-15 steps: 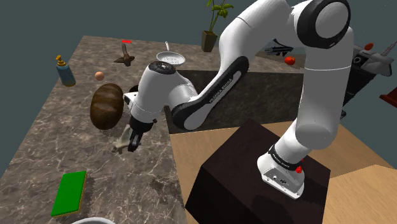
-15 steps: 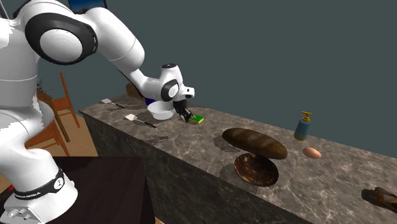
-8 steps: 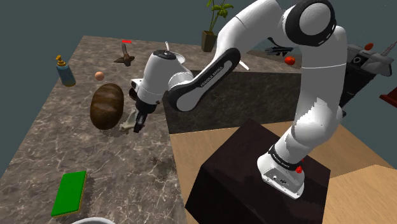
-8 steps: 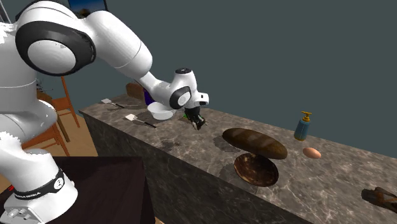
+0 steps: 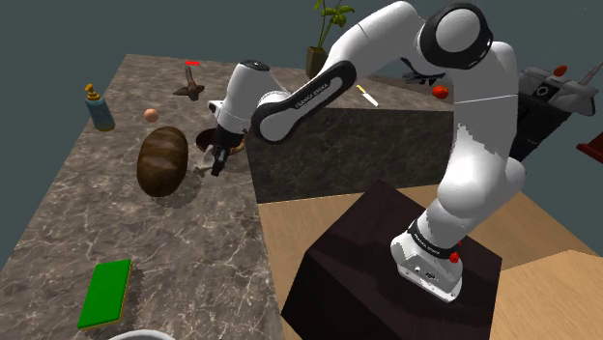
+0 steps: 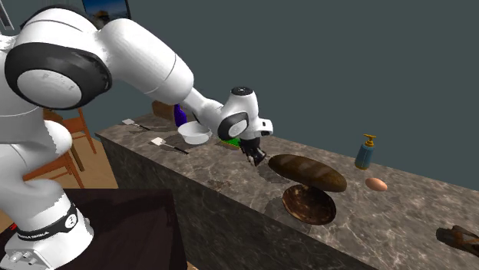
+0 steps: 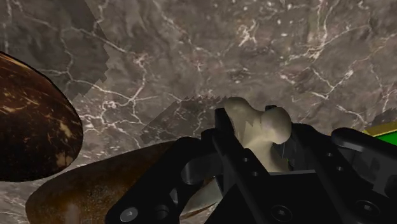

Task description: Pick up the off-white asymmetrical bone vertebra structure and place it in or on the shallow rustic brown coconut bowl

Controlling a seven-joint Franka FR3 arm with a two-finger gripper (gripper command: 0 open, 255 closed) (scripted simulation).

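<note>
— What is held?
— The off-white bone is clasped between the gripper's fingers, above the marble counter, near the coconut bowl.
— And past the bowl?
— A brown loaf is laid just beside it.

White arm over marbled counter, jaws aloft — near brown loaf, brown bowl nearby.

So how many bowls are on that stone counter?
2. A shallow brown bowl lies beside the dark loaf; a white bowl sits farther along, behind the arm. The arm may hide more.
</note>
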